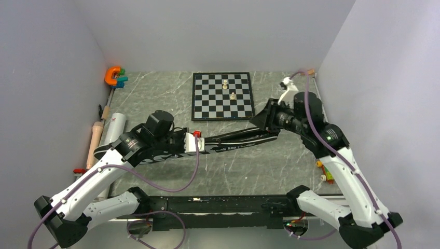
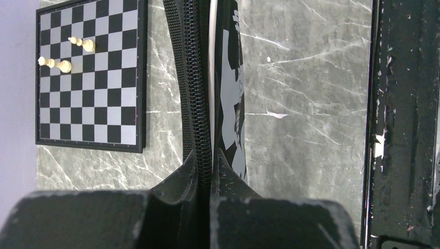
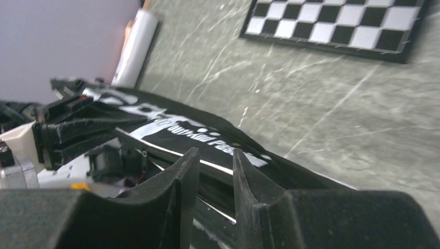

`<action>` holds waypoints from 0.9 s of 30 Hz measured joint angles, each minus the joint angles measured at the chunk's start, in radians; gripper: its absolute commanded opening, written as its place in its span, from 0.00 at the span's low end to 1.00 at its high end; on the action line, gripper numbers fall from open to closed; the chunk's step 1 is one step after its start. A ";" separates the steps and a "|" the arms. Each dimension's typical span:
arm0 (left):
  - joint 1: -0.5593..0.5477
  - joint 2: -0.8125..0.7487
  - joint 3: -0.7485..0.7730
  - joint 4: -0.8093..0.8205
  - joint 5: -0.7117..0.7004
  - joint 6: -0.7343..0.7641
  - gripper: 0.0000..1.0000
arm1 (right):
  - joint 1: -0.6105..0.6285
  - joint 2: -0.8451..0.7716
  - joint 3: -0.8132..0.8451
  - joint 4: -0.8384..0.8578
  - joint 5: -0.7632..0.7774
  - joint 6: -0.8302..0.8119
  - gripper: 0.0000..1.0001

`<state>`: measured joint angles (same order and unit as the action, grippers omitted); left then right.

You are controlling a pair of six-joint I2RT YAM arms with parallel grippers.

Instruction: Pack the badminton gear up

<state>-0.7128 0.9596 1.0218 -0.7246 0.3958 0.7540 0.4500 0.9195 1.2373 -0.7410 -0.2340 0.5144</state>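
The black racket-shaped bag (image 1: 233, 139) with white lettering is stretched across the middle of the table between both arms. My left gripper (image 1: 200, 142) is shut on the bag's zipper edge (image 2: 197, 78), and the zipper runs straight up between the pinched fingers (image 2: 211, 155). My right gripper (image 1: 267, 122) is at the bag's far right end. Its fingers stand apart (image 3: 215, 155), and the bag's lettered face (image 3: 197, 132) lies just beyond them, not pinched. The long white tube (image 1: 113, 128) lies by the left wall. A small tan object (image 1: 286, 83) sits at the back right.
A black-and-white chessboard (image 1: 223, 96) with two pale pieces lies at the back centre. A beige wooden rod (image 1: 95, 142) lies beside the tube, with an orange and teal toy (image 1: 115, 76) in the back left corner. Small coloured pieces (image 1: 326, 174) lie near the right arm.
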 measured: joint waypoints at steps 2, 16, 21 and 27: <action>-0.006 0.000 0.000 -0.009 0.001 0.014 0.00 | 0.028 0.038 0.000 0.011 -0.039 -0.004 0.33; -0.039 0.005 0.012 -0.060 0.003 0.084 0.00 | 0.306 0.159 -0.059 0.071 -0.162 -0.003 0.28; -0.044 0.005 0.013 -0.068 0.003 0.099 0.00 | 0.306 0.155 -0.123 0.070 -0.164 0.013 0.27; -0.046 0.005 0.013 -0.083 0.002 0.113 0.00 | 0.305 0.123 -0.162 0.056 -0.155 0.029 0.27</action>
<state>-0.7586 0.9642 1.0351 -0.8078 0.3981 0.8669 0.7547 1.0428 1.0756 -0.6846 -0.3889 0.5438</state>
